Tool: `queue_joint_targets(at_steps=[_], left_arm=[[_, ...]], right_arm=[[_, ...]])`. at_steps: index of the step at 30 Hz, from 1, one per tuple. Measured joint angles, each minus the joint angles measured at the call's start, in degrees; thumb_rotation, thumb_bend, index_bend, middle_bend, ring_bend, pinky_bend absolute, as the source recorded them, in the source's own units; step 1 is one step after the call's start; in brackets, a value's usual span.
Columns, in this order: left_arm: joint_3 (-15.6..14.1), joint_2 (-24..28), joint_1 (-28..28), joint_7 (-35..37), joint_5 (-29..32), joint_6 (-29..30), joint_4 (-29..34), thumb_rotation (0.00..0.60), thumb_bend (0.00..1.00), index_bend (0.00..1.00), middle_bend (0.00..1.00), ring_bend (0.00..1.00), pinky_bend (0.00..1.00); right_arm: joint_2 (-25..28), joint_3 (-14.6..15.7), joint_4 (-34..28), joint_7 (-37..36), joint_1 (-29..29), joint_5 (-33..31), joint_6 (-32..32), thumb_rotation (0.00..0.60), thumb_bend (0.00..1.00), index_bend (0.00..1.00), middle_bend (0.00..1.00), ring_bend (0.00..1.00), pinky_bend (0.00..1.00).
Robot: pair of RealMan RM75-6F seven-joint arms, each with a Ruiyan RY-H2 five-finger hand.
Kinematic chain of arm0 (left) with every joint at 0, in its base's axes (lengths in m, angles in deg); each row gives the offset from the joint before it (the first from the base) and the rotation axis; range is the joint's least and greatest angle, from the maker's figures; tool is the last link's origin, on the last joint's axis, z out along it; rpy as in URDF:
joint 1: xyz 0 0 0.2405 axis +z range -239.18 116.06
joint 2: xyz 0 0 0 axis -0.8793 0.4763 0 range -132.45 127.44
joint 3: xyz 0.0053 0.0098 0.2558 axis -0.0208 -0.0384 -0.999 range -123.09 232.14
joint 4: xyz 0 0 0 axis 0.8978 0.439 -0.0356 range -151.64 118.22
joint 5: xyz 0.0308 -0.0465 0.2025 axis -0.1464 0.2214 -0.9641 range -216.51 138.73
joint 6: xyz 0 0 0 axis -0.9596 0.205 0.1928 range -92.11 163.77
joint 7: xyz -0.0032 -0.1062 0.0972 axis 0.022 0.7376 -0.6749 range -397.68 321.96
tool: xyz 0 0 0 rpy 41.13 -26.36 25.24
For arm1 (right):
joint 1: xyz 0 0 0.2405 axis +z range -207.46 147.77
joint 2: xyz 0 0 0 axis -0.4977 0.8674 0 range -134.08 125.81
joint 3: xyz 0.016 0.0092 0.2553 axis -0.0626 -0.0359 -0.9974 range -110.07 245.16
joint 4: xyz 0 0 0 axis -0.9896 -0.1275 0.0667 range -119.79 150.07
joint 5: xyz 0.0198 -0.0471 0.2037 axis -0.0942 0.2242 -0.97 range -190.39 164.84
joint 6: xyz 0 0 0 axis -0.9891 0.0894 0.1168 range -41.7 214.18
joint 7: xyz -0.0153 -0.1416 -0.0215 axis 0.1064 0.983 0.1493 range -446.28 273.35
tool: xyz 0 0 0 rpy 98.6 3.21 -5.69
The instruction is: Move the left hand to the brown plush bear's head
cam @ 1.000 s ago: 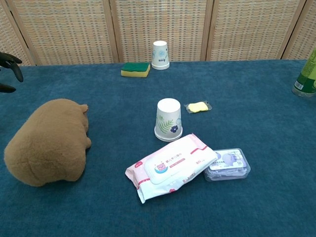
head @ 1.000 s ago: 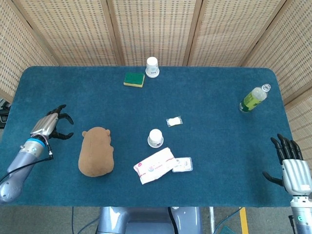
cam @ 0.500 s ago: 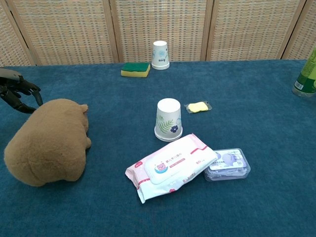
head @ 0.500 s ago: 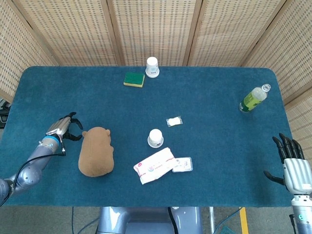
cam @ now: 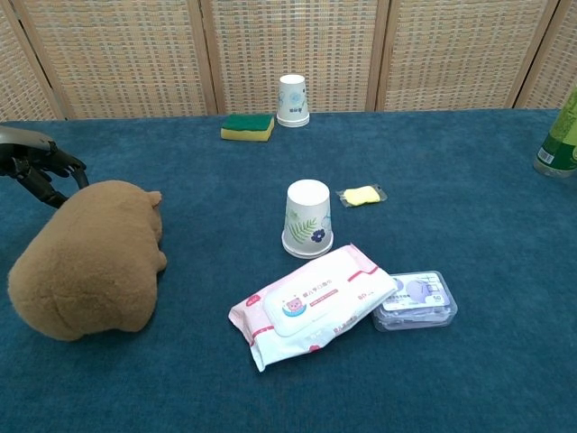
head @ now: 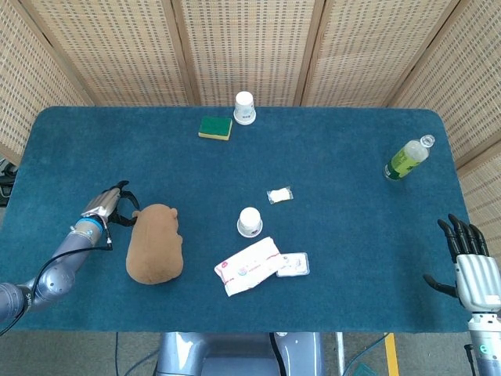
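Observation:
The brown plush bear (head: 155,243) lies on the blue table (head: 329,157) at the near left, its head end pointing to the far side (cam: 126,203). My left hand (head: 113,208) sits just left of the bear's head, fingers spread and curved toward it, their tips at or almost at the plush (cam: 45,171). It holds nothing. My right hand (head: 470,262) hangs off the table's near right edge, fingers straight and apart, empty.
An upturned paper cup (cam: 307,218), a wet-wipes pack (cam: 311,302) and a small clear box (cam: 415,300) lie mid-table. A yellow packet (cam: 361,195), a green sponge (head: 215,128), a second cup (head: 245,107) and a green bottle (head: 407,159) stand further off.
My left hand has come down and moved slightly right, from a little left of the bear to right beside its head. The right hand has stayed put.

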Motion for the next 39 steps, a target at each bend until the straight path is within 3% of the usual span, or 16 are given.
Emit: queue_joint_targets(at_steps=[27,39], left_arm=[[-0.2,-1.81,-0.1,2.55,-2.89,2.13,0.64,0.6,0.45,0.58,0.0,0.0,0.0],[-0.24,-1.03,0.38,3.93,-4.19,2.25,1.48,0.6,0.45,0.59,0.0,0.0,0.0]], right_arm=[[0.12,0.15,0.12,-0.71,0.06,0.32,-0.02,0.6,0.11,0.0,0.0,0.0,0.0],[0.16,0.17,0.11,-0.71,0.05,0.19,-0.13,0.6,0.11,0.0,0.0,0.0,0.0]])
